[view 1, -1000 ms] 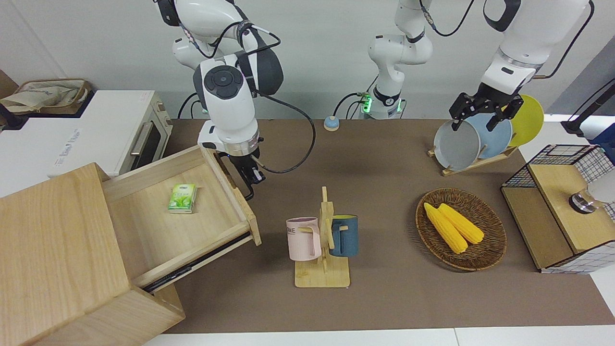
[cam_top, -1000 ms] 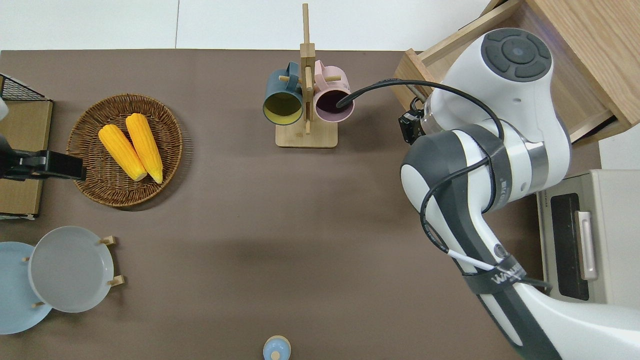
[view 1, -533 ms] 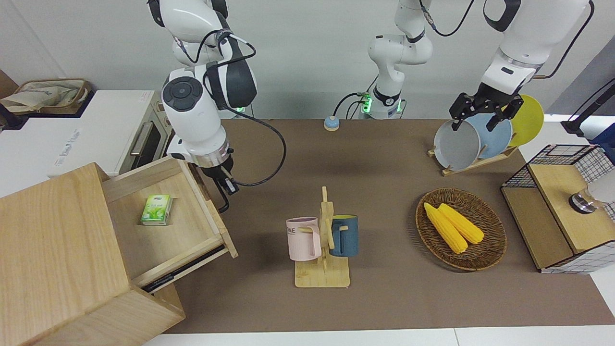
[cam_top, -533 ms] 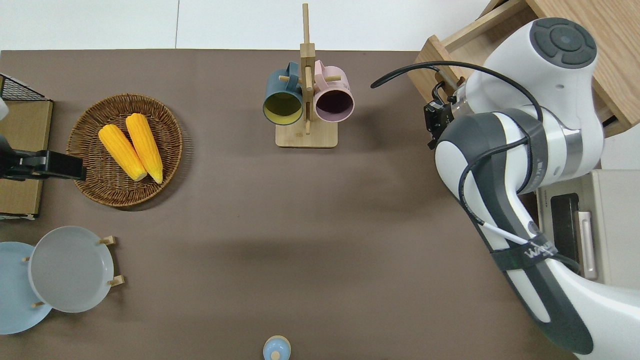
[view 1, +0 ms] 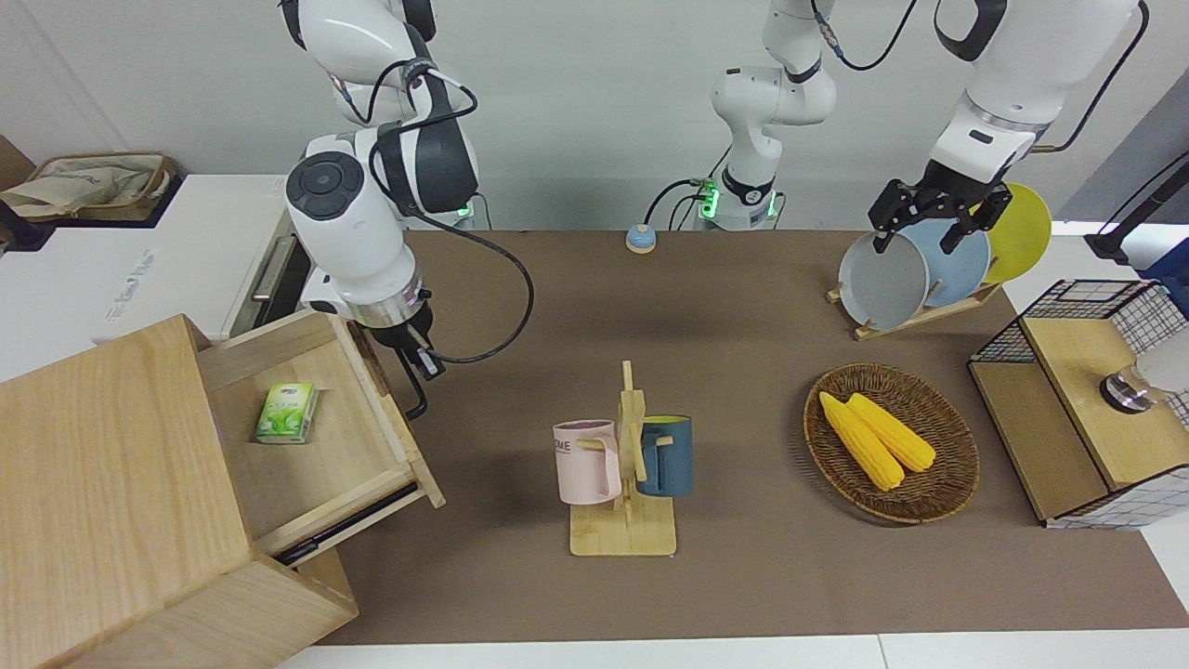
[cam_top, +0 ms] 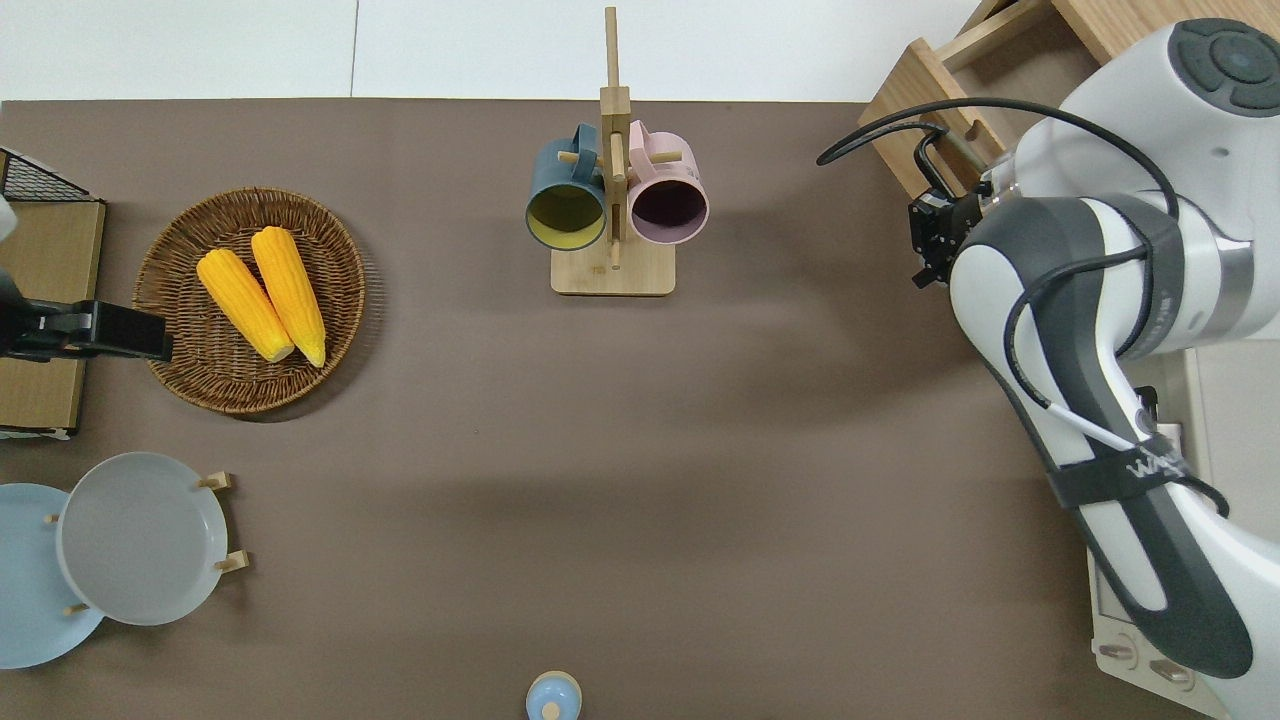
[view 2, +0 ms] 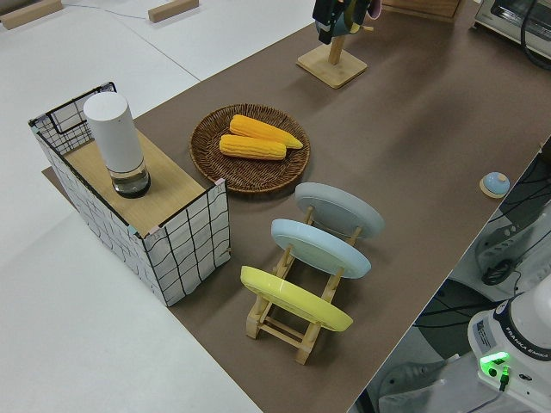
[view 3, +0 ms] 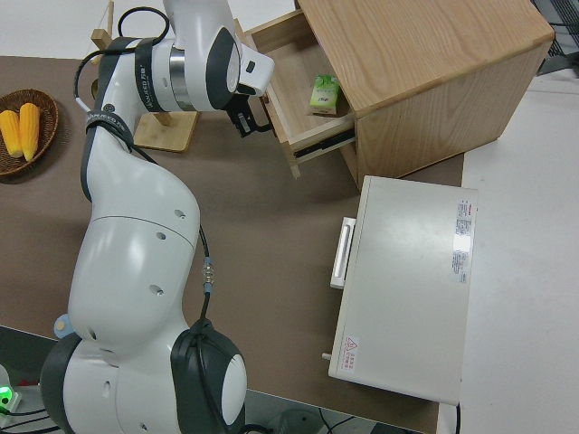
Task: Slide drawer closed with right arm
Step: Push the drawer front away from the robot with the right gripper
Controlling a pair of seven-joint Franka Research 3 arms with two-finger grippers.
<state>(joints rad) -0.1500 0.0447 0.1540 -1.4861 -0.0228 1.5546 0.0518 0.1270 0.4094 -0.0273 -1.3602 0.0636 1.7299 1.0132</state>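
Note:
The pale-wood drawer [view 1: 320, 446] stands partly open from the large pale-wood cabinet [view 1: 102, 483] at the right arm's end of the table. A green packet [view 1: 286, 412] lies in the drawer. The black bar handle [view 1: 415, 395] is on the front panel [view 1: 395, 409]. My right gripper [view 1: 421, 358] is shut and rests against the front panel by the handle. It also shows in the overhead view [cam_top: 935, 240] and in the right side view [view 3: 249, 122]. My left arm is parked, its gripper [view 1: 934, 223] open.
A white oven [view 1: 139, 269] stands beside the cabinet, nearer to the robots. A mug rack [view 1: 624, 465] with two mugs stands mid-table. A wicker basket with corn [view 1: 890, 441], a plate rack [view 1: 929, 269] and a black wire basket [view 1: 1077, 409] are toward the left arm's end.
The drawer has slid further into the cabinet. My right gripper has moved with its front panel toward the cabinet. The left arm has not moved.

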